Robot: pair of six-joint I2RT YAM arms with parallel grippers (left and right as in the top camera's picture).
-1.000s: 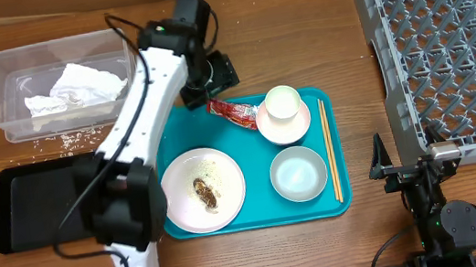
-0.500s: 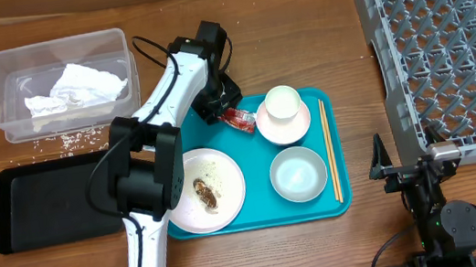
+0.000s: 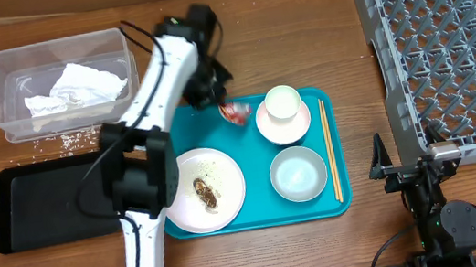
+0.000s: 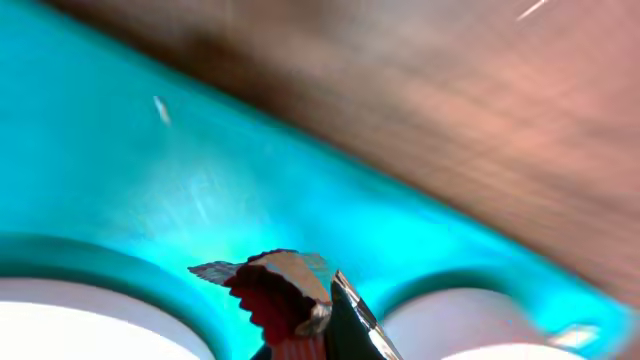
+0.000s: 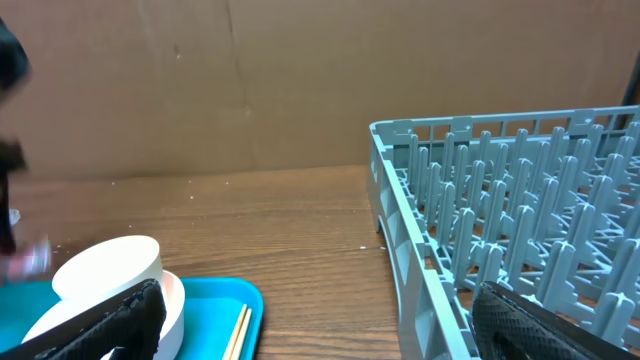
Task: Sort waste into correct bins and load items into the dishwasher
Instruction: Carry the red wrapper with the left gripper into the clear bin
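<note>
My left gripper [image 3: 222, 101] is shut on the small red shiny wrapper [image 3: 234, 114] over the middle of the teal tray's far edge. In the left wrist view the crumpled wrapper [image 4: 272, 298] is pinched beside one dark finger [image 4: 352, 325]. On the tray are a white plate [image 3: 223, 174] with a brown scrap [image 3: 205, 194], a cup [image 3: 283, 102] in a bowl [image 3: 276, 130], another bowl [image 3: 299, 173] and chopsticks [image 3: 329, 149]. The clear tub [image 3: 4, 90] holds a napkin [image 3: 75, 86]. The black tray [image 3: 40, 204] and the grey rack [image 3: 448, 50] flank the scene. My right gripper [image 3: 404, 172] is open and holds nothing.
Rice grains [image 3: 59, 139] lie scattered on the wood in front of the clear tub. The right wrist view shows the cup [image 5: 105, 272], the chopsticks [image 5: 238, 335] and the rack's near wall [image 5: 420, 250], with bare wood between tray and rack.
My left arm swung onto the red wrapper and its jaws closed on it, bunching it up. The right arm has not moved.
</note>
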